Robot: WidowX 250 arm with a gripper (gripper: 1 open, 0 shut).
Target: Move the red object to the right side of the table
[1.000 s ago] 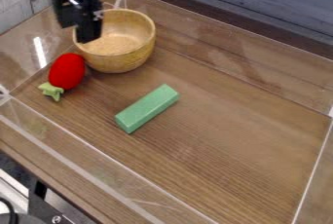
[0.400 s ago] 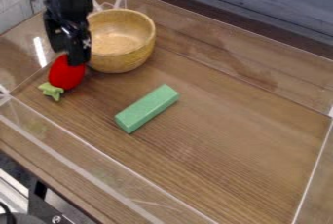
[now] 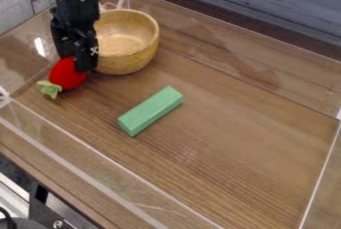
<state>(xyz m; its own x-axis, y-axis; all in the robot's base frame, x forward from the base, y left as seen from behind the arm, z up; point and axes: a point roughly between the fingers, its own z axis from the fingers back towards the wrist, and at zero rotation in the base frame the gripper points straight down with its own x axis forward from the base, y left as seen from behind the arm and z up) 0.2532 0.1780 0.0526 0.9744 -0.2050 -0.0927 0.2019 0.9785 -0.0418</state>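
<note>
In the upper left of the frame, the black gripper (image 3: 76, 56) hangs pointing straight down over the red object (image 3: 67, 75), a small rounded strawberry-like toy with a light green leafy cap that pokes out toward the lower left. The gripper's jaws stand spread wide, their tips coming down around the top of the toy; they are not closed on it, and it lies on the table (image 3: 240, 133), not lifted. The toy sits near the left edge of the brown wood-grain surface, just beside the wooden bowl (image 3: 123, 41), which stands to its upper right and looks empty. Whether the fingertips actually touch the toy cannot be told from this view. A green rectangular block (image 3: 150, 111) lies flat and diagonal near the middle of the frame, well apart from both the toy and the bowl. Low clear plastic walls (image 3: 320, 163) run along the tabletop's edges.
</note>
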